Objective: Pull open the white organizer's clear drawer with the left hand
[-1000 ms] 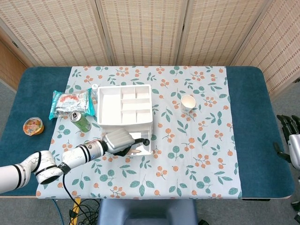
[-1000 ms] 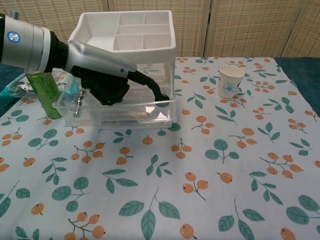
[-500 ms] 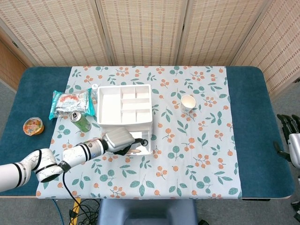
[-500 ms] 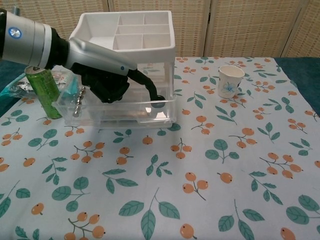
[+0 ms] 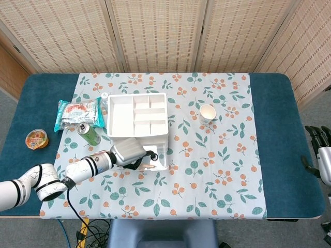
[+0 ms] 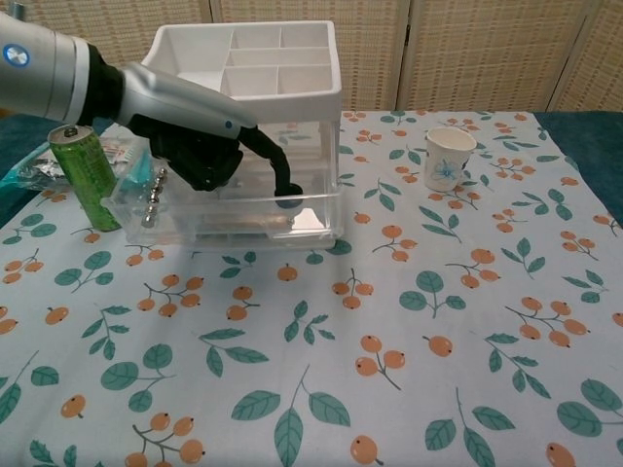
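The white organizer (image 5: 137,116) (image 6: 255,58) stands left of the table's middle. Its clear drawer (image 5: 155,164) (image 6: 229,222) is drawn out toward the front, with small metal pieces in its left end. My left hand (image 5: 130,152) (image 6: 200,151) hovers over the drawer with its fingers curled. One dark finger (image 6: 284,195) hooks down inside the drawer, just behind the front wall; I cannot tell whether it touches the wall. My right hand (image 5: 320,150) hangs off the table's right edge, fingers apart, holding nothing.
A green can (image 5: 89,133) (image 6: 83,175) stands just left of the drawer. A snack bag (image 5: 77,113) lies behind the can, and a jelly cup (image 5: 37,138) sits at the far left. A paper cup (image 5: 207,112) (image 6: 450,158) stands to the organizer's right.
My left hand has slid left over the drawer, and the hooked fingertip moved from the drawer's right end toward its middle. The drawer itself has not moved.
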`<action>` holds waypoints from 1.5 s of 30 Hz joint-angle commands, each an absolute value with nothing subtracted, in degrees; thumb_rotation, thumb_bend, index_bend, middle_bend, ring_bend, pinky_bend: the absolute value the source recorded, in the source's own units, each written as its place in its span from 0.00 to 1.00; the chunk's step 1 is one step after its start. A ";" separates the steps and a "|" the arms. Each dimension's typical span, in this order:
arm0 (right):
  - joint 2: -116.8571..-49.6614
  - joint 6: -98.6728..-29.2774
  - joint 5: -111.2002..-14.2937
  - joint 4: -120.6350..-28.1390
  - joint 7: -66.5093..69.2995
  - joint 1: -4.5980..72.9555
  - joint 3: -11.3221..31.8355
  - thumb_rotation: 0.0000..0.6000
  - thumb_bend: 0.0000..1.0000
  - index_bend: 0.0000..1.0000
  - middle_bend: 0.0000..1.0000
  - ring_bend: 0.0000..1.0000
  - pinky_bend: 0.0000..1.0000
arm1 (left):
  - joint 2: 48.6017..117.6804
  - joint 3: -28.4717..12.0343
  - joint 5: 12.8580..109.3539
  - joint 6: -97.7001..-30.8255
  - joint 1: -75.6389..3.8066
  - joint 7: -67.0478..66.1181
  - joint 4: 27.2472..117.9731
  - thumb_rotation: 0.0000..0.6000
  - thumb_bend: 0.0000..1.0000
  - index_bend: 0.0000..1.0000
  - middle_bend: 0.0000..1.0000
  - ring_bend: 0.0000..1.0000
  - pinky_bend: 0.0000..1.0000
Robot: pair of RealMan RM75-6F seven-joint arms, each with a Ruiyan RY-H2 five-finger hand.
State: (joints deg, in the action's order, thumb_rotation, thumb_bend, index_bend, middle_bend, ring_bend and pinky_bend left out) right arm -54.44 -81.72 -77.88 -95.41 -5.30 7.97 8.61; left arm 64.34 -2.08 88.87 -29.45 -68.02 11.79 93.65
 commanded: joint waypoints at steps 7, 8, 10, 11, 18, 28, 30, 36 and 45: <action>-54.45 -82.00 -77.96 -95.56 -5.51 7.92 8.65 1.00 0.37 0.08 0.14 0.12 0.16 | 63.75 -2.20 87.83 -29.78 -67.44 9.77 94.18 0.64 0.91 0.29 0.96 1.00 1.00; -54.47 -82.01 -77.99 -95.55 -5.49 7.91 8.63 1.00 0.37 0.08 0.14 0.12 0.16 | 63.71 -2.22 87.76 -29.86 -67.38 9.56 94.25 0.64 0.91 0.30 0.96 1.00 1.00; -54.49 -82.05 -78.07 -95.54 -5.47 7.90 8.60 1.00 0.37 0.08 0.14 0.12 0.16 | 63.63 -2.30 87.54 -30.00 -67.25 9.07 94.37 0.63 0.91 0.31 0.96 1.00 1.00; -54.48 -82.06 -78.07 -95.55 -5.42 7.87 8.58 1.00 0.37 0.08 0.14 0.12 0.16 | 63.57 -2.31 87.35 -29.95 -67.19 8.83 94.51 0.62 0.91 0.32 0.96 1.00 1.00; -54.50 -82.23 -78.11 -95.43 -5.11 7.70 8.53 1.00 0.37 0.08 0.14 0.12 0.16 | 63.33 -2.36 86.53 -30.02 -66.79 6.51 94.83 0.61 0.91 0.35 0.96 1.00 1.00; -54.69 -82.33 -78.17 -95.14 -4.84 7.54 8.41 1.00 0.37 0.08 0.14 0.12 0.16 | 62.78 -2.57 85.31 -32.04 -65.21 2.28 95.86 0.58 0.91 0.38 0.96 1.00 1.00; -54.69 -82.44 -78.22 -95.12 -4.83 7.49 8.40 1.00 0.37 0.08 0.14 0.12 0.16 | 62.53 -2.66 84.89 -32.20 -64.95 1.81 96.36 0.57 0.91 0.39 0.96 1.00 1.00; -54.79 -82.45 -78.15 -95.03 -4.77 7.41 8.37 1.00 0.37 0.08 0.14 0.12 0.16 | 61.17 -2.90 85.37 -33.65 -64.05 1.42 98.63 0.55 0.91 0.40 0.96 1.00 1.00; -54.86 -82.61 -78.42 -94.93 -4.48 7.29 8.30 1.00 0.37 0.08 0.14 0.12 0.16 | 60.74 -2.59 94.42 -43.50 -61.04 4.29 98.06 0.97 0.81 0.40 0.96 1.00 1.00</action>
State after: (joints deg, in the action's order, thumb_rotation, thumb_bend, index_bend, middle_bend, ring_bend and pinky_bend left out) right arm -54.86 -82.61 -78.41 -94.92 -4.48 7.29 8.30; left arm 60.68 -2.81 91.92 -41.00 -62.01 3.11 98.96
